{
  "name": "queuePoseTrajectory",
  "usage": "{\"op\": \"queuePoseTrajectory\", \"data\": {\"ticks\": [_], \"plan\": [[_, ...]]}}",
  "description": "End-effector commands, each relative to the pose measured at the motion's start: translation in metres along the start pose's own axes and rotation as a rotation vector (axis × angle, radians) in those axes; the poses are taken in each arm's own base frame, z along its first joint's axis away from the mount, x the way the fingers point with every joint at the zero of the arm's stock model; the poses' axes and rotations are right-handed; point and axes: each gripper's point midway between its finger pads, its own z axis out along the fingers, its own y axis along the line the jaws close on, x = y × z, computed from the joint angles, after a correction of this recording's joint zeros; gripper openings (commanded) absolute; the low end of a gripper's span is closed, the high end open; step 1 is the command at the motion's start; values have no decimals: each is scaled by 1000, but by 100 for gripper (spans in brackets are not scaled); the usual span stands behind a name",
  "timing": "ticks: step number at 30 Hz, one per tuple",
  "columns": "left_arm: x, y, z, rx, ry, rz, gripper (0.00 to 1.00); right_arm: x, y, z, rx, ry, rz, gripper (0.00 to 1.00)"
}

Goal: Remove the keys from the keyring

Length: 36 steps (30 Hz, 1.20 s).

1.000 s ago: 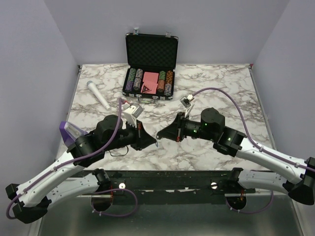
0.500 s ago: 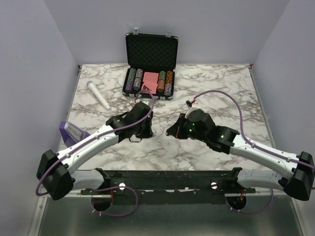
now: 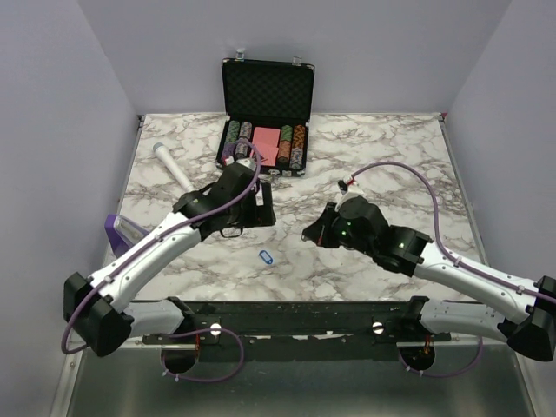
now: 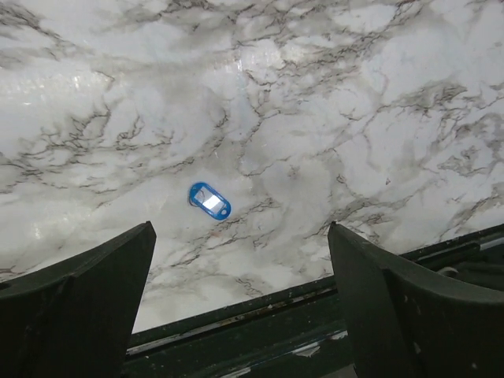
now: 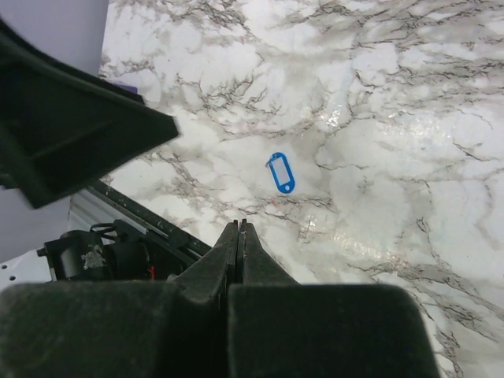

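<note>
Keyring (image 3: 266, 257): small blue oblong tag, white label window, lying flat on marble tabletop (image 3: 391, 156) near front edge.

A small blue keyring (image 3: 266, 256) lies flat on the marbled desk (image 3: 391, 156), close to the near edge, and nothing touches it. The left fingers (image 3: 264, 205) hang over the desk straight beyond it, well apart from it; how wide they stand is hard to read from above. The right fingers (image 3: 309, 234) point leftward, drawn together into one dark tip, to the right of the keyring and clear of it. At the far edge an open black case (image 3: 267, 87) shows rows of chips and red cards. A white stick (image 3: 173, 168) lies to its left, and a purple object (image 3: 120, 230) sits at the desk's left edge
</note>
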Motion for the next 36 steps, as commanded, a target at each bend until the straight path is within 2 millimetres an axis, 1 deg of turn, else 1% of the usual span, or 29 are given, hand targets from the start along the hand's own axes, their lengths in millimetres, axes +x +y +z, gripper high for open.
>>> {"op": "queuePoseTrajectory", "data": {"ticks": [1, 4, 7, 11, 14, 16, 17, 21, 24, 27, 31, 34, 36], "plan": [[-12, 23, -49, -32, -95, 50, 99, 5, -18, 2, 62, -4, -13, 1], [-5, 41, -69, -55, -137, 63, 99, 7, -22, 5, 72, -8, -14, 1], [7, 59, -81, -69, -166, 73, 99, 7, -25, 8, 65, -32, -16, 1], [22, 73, -94, -48, -211, 66, 99, 8, -42, 12, 120, -64, -30, 1], [27, 89, -105, -66, -272, 53, 99, 7, -54, 14, 156, -98, -40, 1], [30, 97, -109, -74, -310, 45, 99, 4, -60, 17, 171, -131, -40, 1], [32, 100, -111, -70, -333, 19, 99, 2, -61, 18, 172, -149, -37, 1], [36, 98, -111, 0, -394, -2, 99, -3, -61, 27, 165, -188, -13, 1], [33, 104, -117, -9, -438, -12, 99, 1, -62, 42, 183, -157, -12, 1], [30, 106, -119, -10, -470, -23, 99, 6, -67, 61, 221, -103, -10, 1], [28, 107, -120, -21, -474, -16, 99, 14, -81, 91, 251, 40, 29, 1], [28, 109, -121, -28, -478, -22, 99, 13, -88, 110, 257, 123, 62, 1], [28, 109, -121, -26, -483, -25, 99, 11, -87, 120, 259, 144, 60, 1]]}}
